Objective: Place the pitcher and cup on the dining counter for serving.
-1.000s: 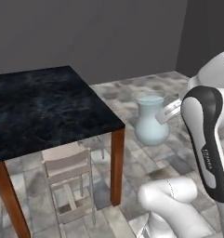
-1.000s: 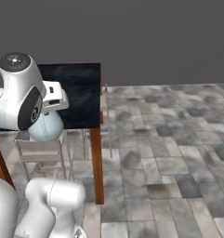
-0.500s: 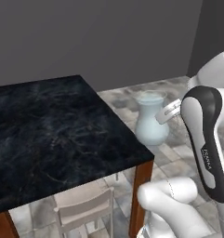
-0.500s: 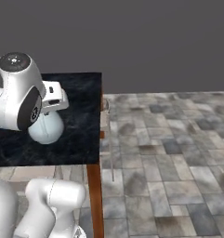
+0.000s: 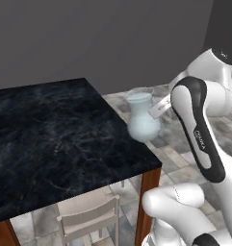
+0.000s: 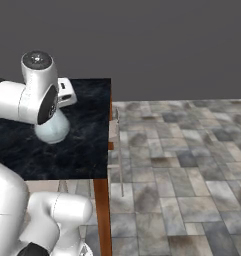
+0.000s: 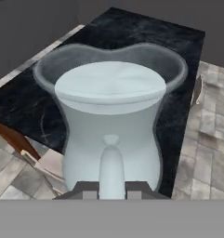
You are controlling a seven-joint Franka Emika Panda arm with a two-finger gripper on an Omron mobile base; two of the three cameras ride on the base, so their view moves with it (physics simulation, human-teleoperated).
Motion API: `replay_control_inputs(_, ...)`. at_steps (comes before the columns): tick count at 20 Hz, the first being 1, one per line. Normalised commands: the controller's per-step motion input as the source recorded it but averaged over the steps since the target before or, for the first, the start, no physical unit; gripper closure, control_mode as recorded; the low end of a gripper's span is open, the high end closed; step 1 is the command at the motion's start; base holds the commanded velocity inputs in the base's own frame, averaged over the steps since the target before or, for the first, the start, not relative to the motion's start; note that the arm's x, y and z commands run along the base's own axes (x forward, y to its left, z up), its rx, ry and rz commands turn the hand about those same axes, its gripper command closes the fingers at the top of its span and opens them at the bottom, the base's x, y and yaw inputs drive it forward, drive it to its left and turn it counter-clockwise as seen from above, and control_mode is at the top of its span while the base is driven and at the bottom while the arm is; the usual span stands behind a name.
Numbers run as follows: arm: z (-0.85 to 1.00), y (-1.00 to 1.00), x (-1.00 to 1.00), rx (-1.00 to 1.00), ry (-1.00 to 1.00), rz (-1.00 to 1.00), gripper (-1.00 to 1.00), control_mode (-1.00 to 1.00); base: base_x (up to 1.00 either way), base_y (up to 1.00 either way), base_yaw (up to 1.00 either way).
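The tool point(image 7: 111, 189) was nearly closed, its two dark fingertips point(image 7: 88, 188) pinching the loop handle of the pitcher point(image 7: 111, 125), which ran up between them in the hand view. The pitcher, a pale bluish-white translucent jug with a round belly and a flared rim, hung directly ahead of the tool and upright, its open mouth facing up. In the left base view the pitcher point(image 5: 142, 118) sat just off the tool's front, raised above the near right corner of the counter point(image 5: 50, 139), whose black marbled top stretched away to the tool's left. In the right base view the pitcher point(image 6: 52, 127) showed partly behind the white arm, over the dark counter point(image 6: 87, 135) top rather than over the floor; whether its base touched the stone could not be told. Below the tool, a pale wooden chair point(image 5: 86, 218) stood tucked under the counter edge, beside a reddish-brown leg point(image 5: 147, 202), on the grey tiled floor point(image 6: 187, 165).
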Motion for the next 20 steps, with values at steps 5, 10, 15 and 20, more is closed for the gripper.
replay_control_inputs(5,-0.18,0.62,1.00,0.00,0.00,0.20,1.00,-1.00,0.00,0.00,0.00)
replay_control_inputs(10,-0.36,0.80,0.98,0.00,0.01,0.16,1.00,-1.00,0.00,0.00,0.00)
replay_control_inputs(15,-0.48,0.91,0.92,0.00,0.08,0.14,1.00,-1.00,0.00,0.00,0.00)
replay_control_inputs(20,-0.42,0.82,0.68,0.00,0.09,0.13,1.00,-1.00,0.00,0.00,0.00)
